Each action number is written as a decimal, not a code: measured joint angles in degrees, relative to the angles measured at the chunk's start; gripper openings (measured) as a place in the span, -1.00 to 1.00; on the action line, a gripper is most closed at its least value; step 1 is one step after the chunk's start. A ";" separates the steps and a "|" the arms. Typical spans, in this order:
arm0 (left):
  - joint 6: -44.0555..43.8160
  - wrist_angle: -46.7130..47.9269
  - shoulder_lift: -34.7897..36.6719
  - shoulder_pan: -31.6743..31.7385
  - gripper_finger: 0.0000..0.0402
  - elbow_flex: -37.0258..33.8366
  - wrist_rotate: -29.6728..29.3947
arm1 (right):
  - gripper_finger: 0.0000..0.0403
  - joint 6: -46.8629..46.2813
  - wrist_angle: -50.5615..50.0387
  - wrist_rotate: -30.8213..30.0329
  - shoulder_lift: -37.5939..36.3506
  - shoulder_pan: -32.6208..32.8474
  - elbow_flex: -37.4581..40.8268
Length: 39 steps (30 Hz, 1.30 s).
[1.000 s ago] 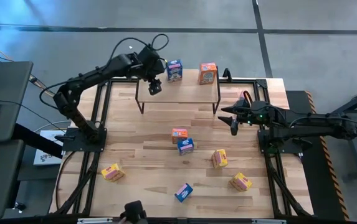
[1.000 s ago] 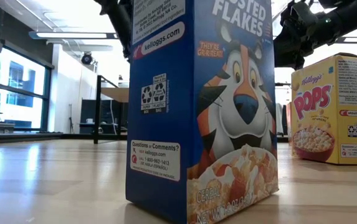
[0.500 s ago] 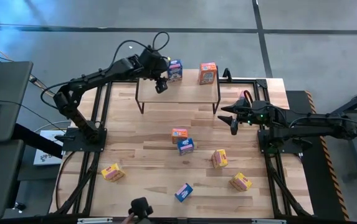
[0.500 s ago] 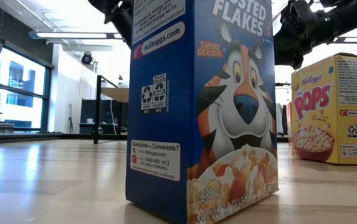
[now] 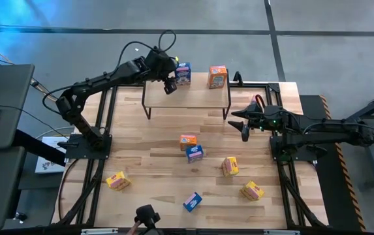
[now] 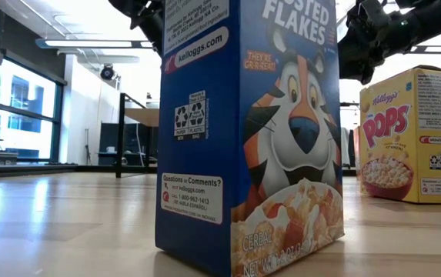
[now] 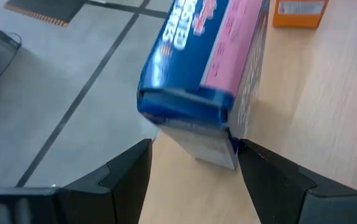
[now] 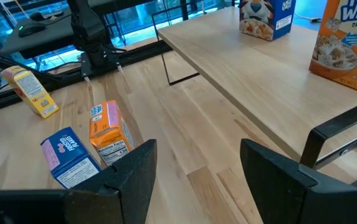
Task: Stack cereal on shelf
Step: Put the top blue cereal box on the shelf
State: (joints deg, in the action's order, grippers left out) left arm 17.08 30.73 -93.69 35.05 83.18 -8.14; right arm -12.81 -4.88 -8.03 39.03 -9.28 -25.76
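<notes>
The shelf point(image 5: 187, 96) stands at the table's far side. Two cereal boxes stand on its plank, a blue one point(image 5: 183, 73) and an orange one point(image 5: 217, 77). My left gripper point(image 5: 169, 84) is open at the shelf's far left part, beside the blue box. In the left wrist view the blue box point(image 7: 203, 74) stands just ahead of the open gripper point(image 7: 194, 168), tilted in that picture. My right gripper point(image 5: 239, 125) waits open at the table's right, by the shelf's right end. Several more boxes lie scattered on the tabletop. My left gripper: I cannot tell whether it touches the blue box. One fingertip point(image 7: 248, 151) stands right at the box's lower corner point(image 7: 231, 155); the other finger is apart from it. The box rests on the shelf top.
On the tabletop are an orange box point(image 5: 187, 140), a blue box point(image 5: 194, 153), yellow boxes point(image 5: 230, 166) point(image 5: 252, 190) point(image 5: 117, 181) and a blue-pink box point(image 5: 192, 201). A blue box point(image 6: 251, 138) fills the low view, a yellow one point(image 6: 409, 135) behind. A hand holds a dark object point(image 5: 147, 215) at the near edge.
My left gripper has moved toward the far edge and a little right, closing on the blue box on the shelf; the box has stayed in place. The dark object at the near edge has shifted slightly right.
</notes>
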 joint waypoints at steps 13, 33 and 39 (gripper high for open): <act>0.57 -1.64 -1.39 -0.26 0.14 0.00 1.79 | 0.11 2.14 2.64 0.00 0.00 0.02 0.00; 1.11 -4.91 -3.10 -0.35 0.14 0.00 1.53 | 0.11 2.81 2.60 0.00 0.00 0.01 0.00; 1.12 -4.79 -2.84 -0.35 0.14 0.00 1.42 | 0.11 2.81 2.60 0.00 0.00 0.02 0.00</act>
State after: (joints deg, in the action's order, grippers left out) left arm 18.20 25.94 -96.53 34.70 83.18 -6.72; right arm -10.00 -2.28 -8.03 39.03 -9.26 -25.76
